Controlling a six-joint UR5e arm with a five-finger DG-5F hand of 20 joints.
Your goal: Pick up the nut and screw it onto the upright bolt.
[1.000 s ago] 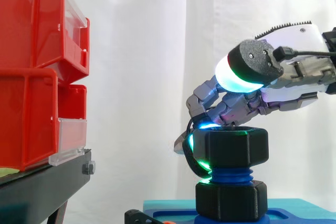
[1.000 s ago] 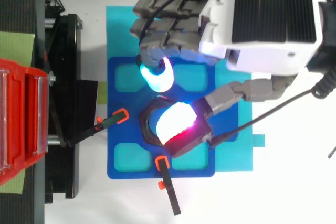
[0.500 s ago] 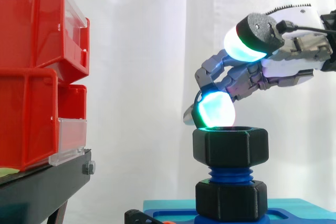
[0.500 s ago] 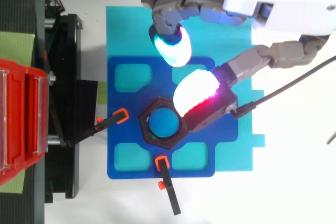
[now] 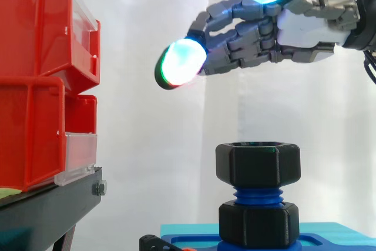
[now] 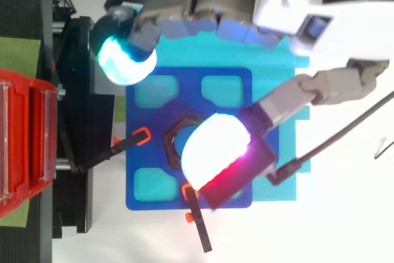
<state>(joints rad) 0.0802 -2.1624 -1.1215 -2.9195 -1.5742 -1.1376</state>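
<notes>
Nut (image 5: 257,164) sits on the upright bolt (image 5: 257,195), lower right of the side view. The hand (image 5: 302,24) hovers above it, fingers spread and empty. Screwing step, I judge: next, descend, grip the flats, twist.

No readable text

No lettering, number, brand mark or sign can be read on any surface in the side view or the top view. The clear label front (image 5: 79,156) on the lower red bin (image 5: 29,133), at 9 o'clock in the side view, carries no print that can be made out.
</notes>
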